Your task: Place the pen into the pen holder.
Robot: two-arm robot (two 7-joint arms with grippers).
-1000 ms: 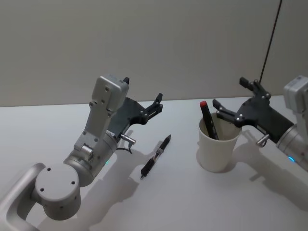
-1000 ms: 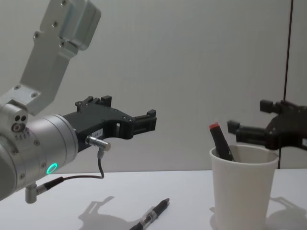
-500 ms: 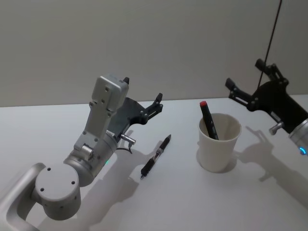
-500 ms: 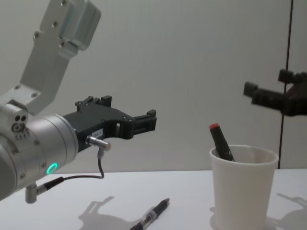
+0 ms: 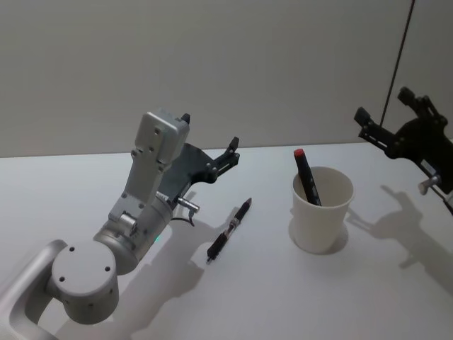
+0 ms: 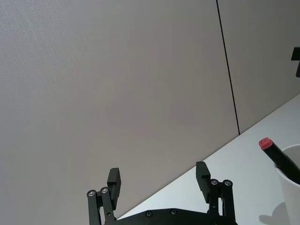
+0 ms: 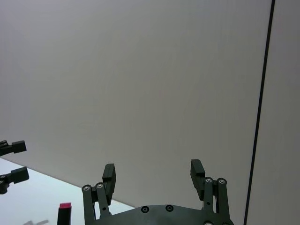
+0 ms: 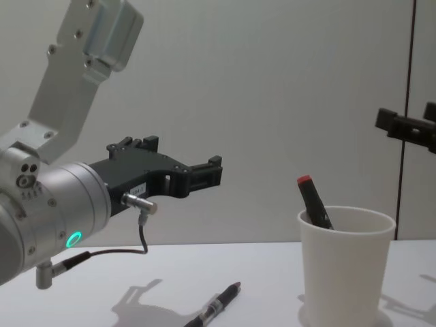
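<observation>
The pen (image 5: 230,230) lay flat on the table (image 5: 283,297), not yet in the cup (image 5: 318,228), between my left arm and that cup and apart from both. A red-capped marker (image 5: 306,177) leaned inside the cup. My left gripper (image 5: 209,132) hung above the table just behind the pen, its 2 fingers spread wide, holding nothing. My right gripper (image 5: 384,106) hovered high beyond the cup, also wide and empty. I judged the left better placed for the pick: turn the fingers across the barrel, come straight down at its middle, and close gently so it would not roll.
</observation>
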